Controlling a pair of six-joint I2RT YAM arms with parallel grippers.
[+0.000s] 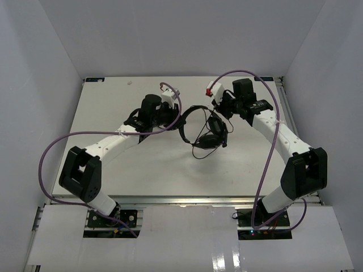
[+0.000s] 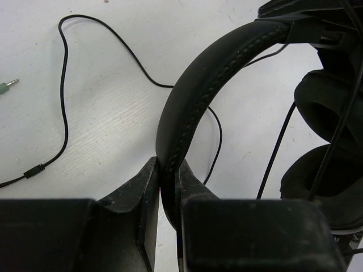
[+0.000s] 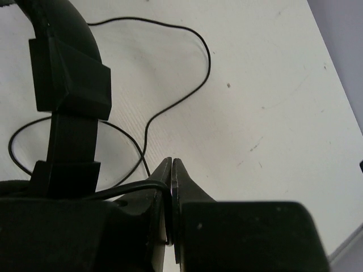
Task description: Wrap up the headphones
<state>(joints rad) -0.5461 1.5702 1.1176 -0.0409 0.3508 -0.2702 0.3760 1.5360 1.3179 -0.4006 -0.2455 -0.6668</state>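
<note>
1. Location. We find the headphones (image 1: 204,127) at the middle of the counter (image 1: 113,102), between the two arms. The headband (image 2: 210,73) arches from the left arm's side across to the earcups (image 2: 329,113) on the right arm's side.
2. Left hand (image 2: 168,165). It is pressed onto the headband near the middle of the arc, one finger on each face of the padded strip. The band rises out of the fingers and curves away toward the right arm.
3. Right hand (image 3: 172,164). It is pressed almost together, pinching the thin cord (image 3: 187,96) just beside the slider above an earcup. The strand enters between the fingers from the earcup side.
4. Slack. The rest of the cord lies in loose loops on the counter, under and beyond the headband. A plug (image 2: 7,86) rests well apart from the left hand, at the far left of its wrist view.
5. Governing relation. The long axis of the headphones runs from hand to hand, left to right. The right hand is the nearer one to the earcups and the cord's root, and the left hand acts as anchor.
6. Judgement. We judge that the next move calls for the right hand to carry the cord around the band or cups while the left holds the frame. We cannot tell whether the earcups rest on the counter or hang clear.
7. Risk. In our judgement the thin cord may slip from the pinch, and the loose loops may snag.
</note>
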